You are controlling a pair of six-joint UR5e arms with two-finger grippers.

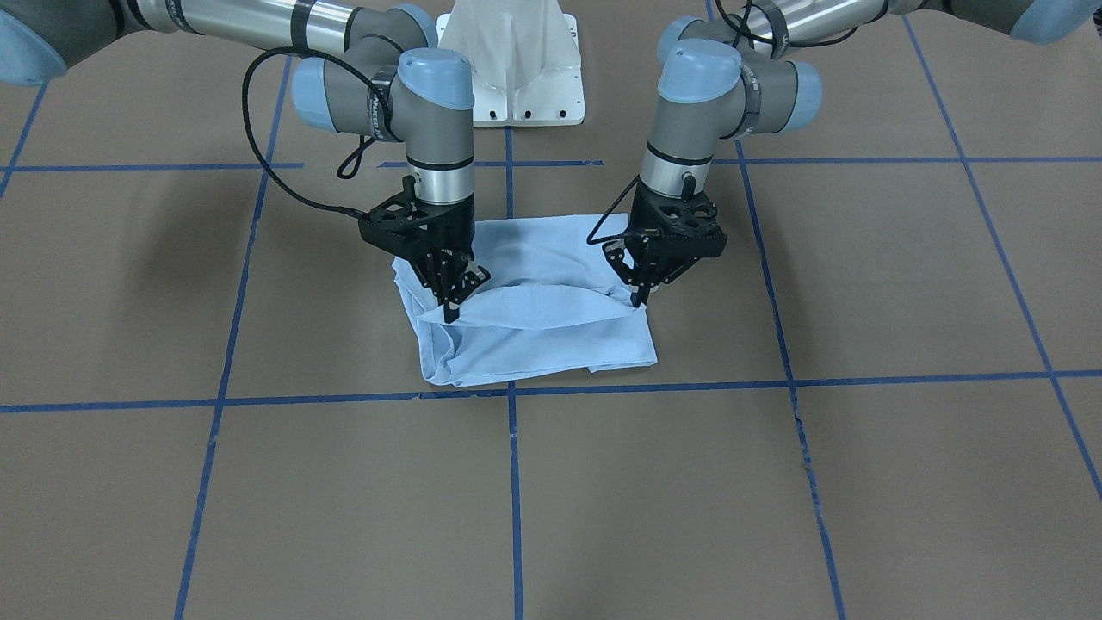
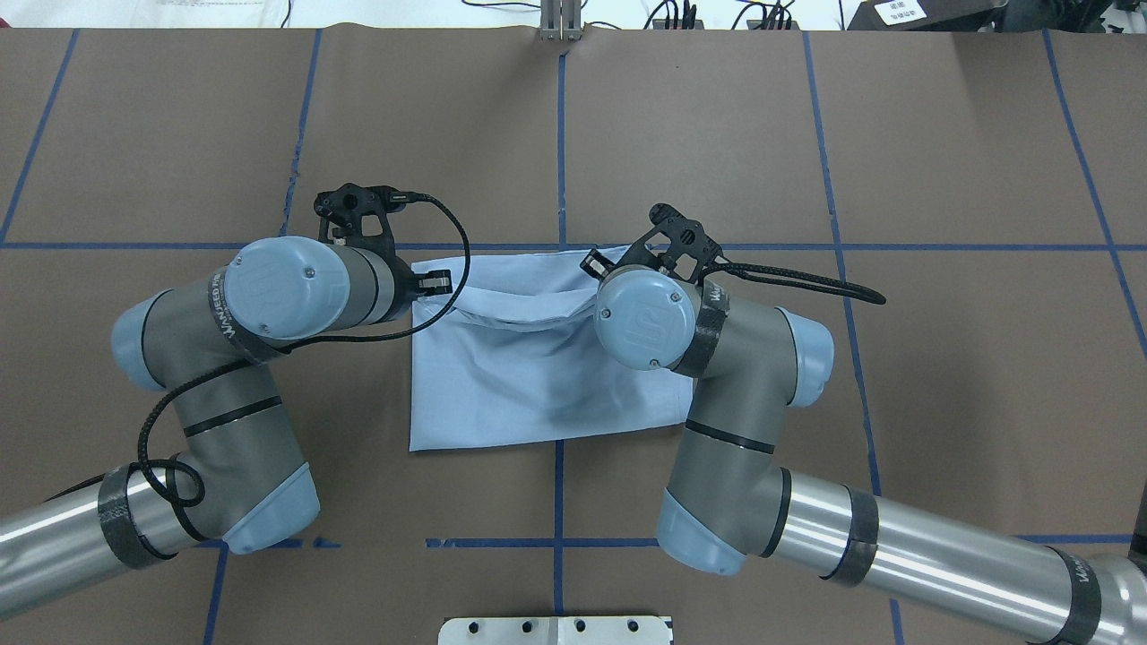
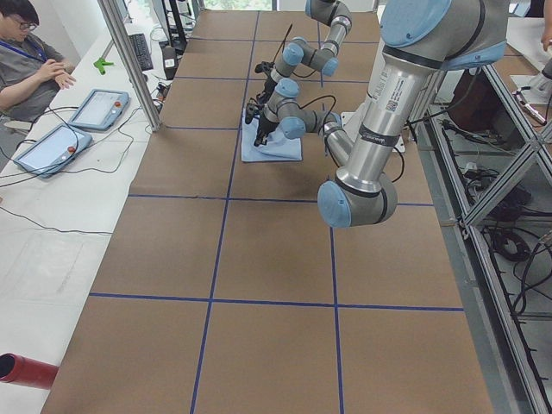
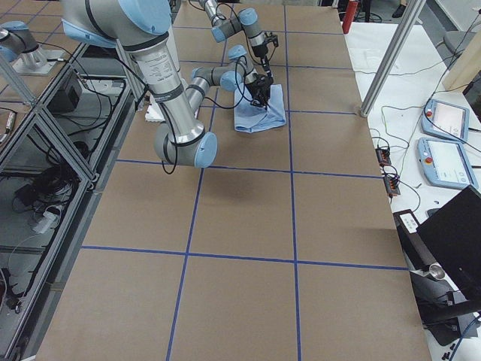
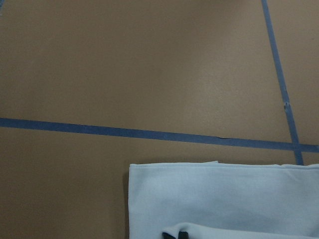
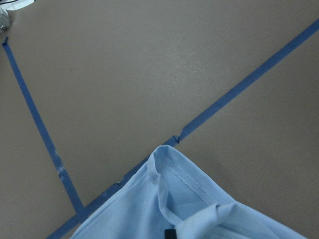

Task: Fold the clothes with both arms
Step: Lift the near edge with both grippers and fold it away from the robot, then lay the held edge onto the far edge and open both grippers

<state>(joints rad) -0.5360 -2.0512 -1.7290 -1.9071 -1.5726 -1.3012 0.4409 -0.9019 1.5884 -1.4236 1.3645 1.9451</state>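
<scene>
Light blue shirt [image 1: 534, 340] lies folded on the brown table [image 1: 775, 499], near the middle. We see the left gripper [image 1: 641, 297] and the right gripper [image 1: 449, 308] each pinched tight on a raised fold of it. From above, the left arm [image 2: 287, 291] and right arm [image 2: 645, 313] cover where they grip. Each wrist camera catches only dark fingertips [image 5: 170, 235] at its bottom edge.

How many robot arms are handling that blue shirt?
2. The left arm holds the T-shirt at one end, the right arm at the other end. None seems hidden.
</scene>
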